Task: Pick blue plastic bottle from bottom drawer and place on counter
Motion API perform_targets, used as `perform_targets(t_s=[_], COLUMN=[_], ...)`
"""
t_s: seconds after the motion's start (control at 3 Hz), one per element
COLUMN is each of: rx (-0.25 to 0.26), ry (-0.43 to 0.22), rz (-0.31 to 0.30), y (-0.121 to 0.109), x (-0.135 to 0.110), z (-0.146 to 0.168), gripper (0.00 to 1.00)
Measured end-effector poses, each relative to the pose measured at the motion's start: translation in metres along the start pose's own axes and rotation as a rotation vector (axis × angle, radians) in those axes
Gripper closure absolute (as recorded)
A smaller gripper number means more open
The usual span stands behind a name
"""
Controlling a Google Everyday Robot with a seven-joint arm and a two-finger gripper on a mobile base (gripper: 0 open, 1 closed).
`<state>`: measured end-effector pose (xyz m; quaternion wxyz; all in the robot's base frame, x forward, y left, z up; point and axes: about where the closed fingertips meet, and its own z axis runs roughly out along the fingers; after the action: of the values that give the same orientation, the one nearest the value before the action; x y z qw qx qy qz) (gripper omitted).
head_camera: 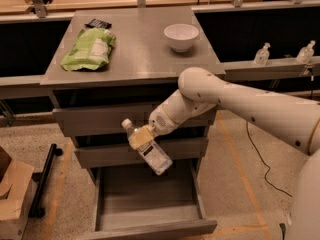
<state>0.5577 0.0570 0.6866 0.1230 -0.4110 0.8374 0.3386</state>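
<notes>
The tool [142,137] is clenched on the bottle [158,158], held in the air above the open drawer [150,211]. Risk: the grip sits toward the cap end, so the base may pivot or slip out; on lifting, the bottle may strike the desk [140,54] edge. Long axis is diagonal: cap up-left, base down-right.

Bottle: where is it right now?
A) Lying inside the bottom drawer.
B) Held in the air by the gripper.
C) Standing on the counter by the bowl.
B: the gripper clasps the bottle, which is tilted in the air above the open bottom drawer.
</notes>
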Motion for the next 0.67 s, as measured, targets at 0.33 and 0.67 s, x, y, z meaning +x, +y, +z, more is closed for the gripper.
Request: perform_targets(t_s=[0.33,0.67], rx=[0.032,0.080], ry=[-0.025,-0.016], rz=[-0.076,-0.181], y=[0.001,0.012], x=[-0.025,-0.066], z=[-0.053,-0.117], gripper=[1.00,1.00])
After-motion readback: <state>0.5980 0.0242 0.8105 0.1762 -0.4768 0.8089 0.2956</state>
